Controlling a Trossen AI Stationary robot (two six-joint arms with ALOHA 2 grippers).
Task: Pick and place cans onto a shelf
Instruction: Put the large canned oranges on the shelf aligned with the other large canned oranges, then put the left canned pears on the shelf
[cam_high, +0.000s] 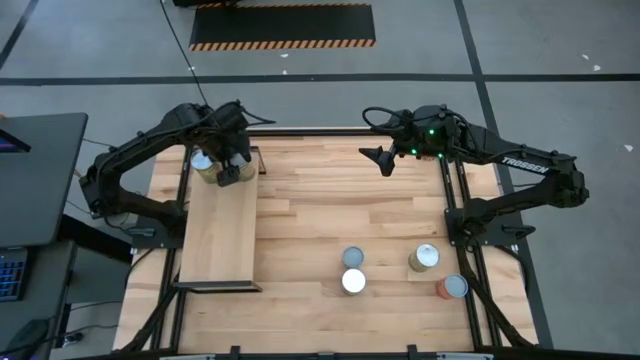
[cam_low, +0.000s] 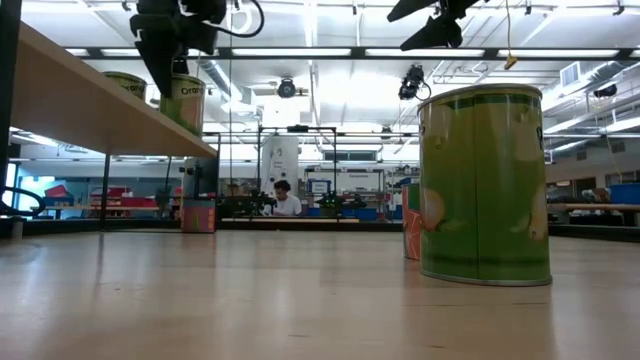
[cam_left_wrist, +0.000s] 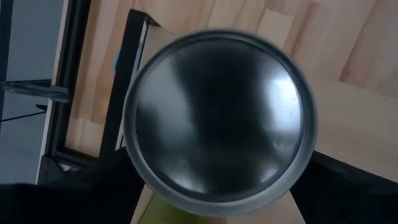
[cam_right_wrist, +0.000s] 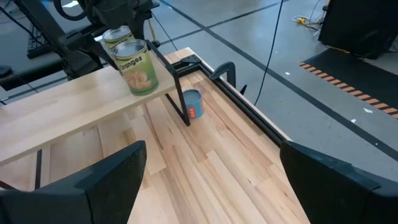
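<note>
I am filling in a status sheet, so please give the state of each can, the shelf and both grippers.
Shelf: holds two cans, upright, at one end.
Left gripper: right over one of those two cans.
Right gripper: open, empty, above the table.
Four cans: upright on the table, free.
Blue can: upright just beyond the shelf's far end.

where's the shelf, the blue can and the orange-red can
shelf (cam_high: 218, 240): high view, board with two cans
blue can (cam_right_wrist: 193, 104): right wrist view, its side
orange-red can (cam_high: 452, 288): high view, its top
</note>
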